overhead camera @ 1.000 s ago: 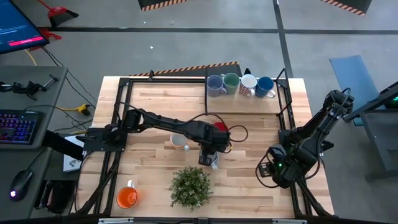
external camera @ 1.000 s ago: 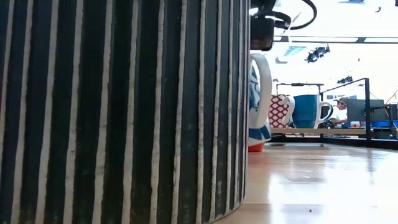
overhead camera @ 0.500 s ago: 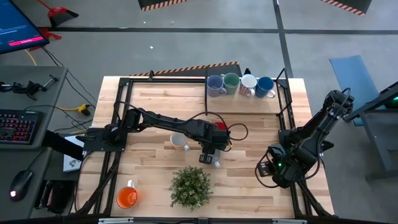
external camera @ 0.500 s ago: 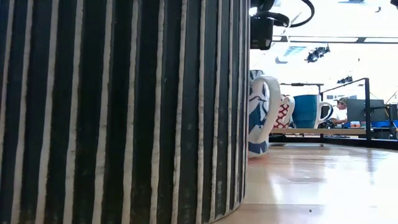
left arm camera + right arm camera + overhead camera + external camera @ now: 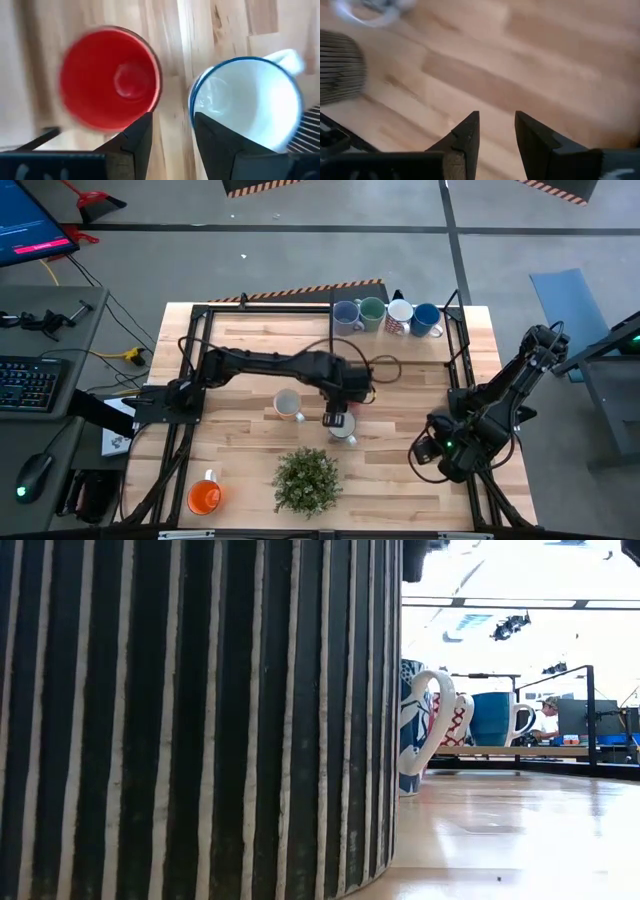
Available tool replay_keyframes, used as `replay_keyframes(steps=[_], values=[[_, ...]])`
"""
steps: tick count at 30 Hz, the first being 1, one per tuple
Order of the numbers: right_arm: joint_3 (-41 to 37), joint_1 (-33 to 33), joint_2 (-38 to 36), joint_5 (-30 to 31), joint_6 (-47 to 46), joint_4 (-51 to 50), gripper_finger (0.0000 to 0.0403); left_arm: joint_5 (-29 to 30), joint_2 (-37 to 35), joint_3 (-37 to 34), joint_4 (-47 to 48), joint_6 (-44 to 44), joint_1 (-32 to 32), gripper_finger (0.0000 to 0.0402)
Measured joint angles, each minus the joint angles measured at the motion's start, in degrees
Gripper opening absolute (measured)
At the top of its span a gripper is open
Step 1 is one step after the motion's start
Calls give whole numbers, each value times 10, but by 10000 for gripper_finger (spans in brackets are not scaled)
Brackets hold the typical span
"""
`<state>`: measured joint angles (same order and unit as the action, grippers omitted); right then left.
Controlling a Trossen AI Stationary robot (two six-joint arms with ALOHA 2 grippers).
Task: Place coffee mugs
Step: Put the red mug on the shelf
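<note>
Coffee mugs stand in two groups on the wooden counter (image 5: 250, 340). Along the far edge, a row of four: lavender-blue mug (image 5: 346, 316), green mug (image 5: 371, 312), white mug with red pattern (image 5: 399, 316) and blue mug (image 5: 427, 319), each just beside the next. Near the middle stand a cream mug (image 5: 288, 404) and a white mug with a blue rim (image 5: 343, 428), upright, its handle showing in the low view (image 5: 425, 720). A red mug (image 5: 110, 77) stands just beside the blue-rimmed one, seen from above in the left wrist view. An orange mug (image 5: 204, 497) stands at the near left corner, left of the leafy potted plant (image 5: 307, 479), whose ribbed pot (image 5: 200, 720) fills the low view.

Left gripper (image 5: 337, 418) hangs over the middle of the counter above the blue-rimmed mug, its fingers (image 5: 135, 140) parted and holding nothing, one tip over the gap between the red and blue-rimmed mugs. Right gripper (image 5: 496, 131) waits at the right side over bare wood, fingers apart and empty.
</note>
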<state>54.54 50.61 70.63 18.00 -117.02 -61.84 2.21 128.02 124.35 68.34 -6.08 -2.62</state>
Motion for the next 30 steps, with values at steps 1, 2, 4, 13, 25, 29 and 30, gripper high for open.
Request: replay_keyframes(steps=[1,2,4,13,25,29,30], values=[[0,0,2,29,20,0,106,0,0,19,24,0,2,135],[0,0,4,67,42,0,106,0,0,37,50,0,2,136],[0,0,12,157,85,0,106,0,0,72,101,-1,2,135],[0,-47,65,379,185,1,106,-2,-25,54,214,-10,-3,138],[0,-193,79,420,311,56,106,0,-237,-222,217,0,-4,136],[0,-266,76,391,419,110,106,0,-333,-333,173,39,0,136],[0,-287,75,369,458,131,106,0,-358,-360,152,51,0,136]])
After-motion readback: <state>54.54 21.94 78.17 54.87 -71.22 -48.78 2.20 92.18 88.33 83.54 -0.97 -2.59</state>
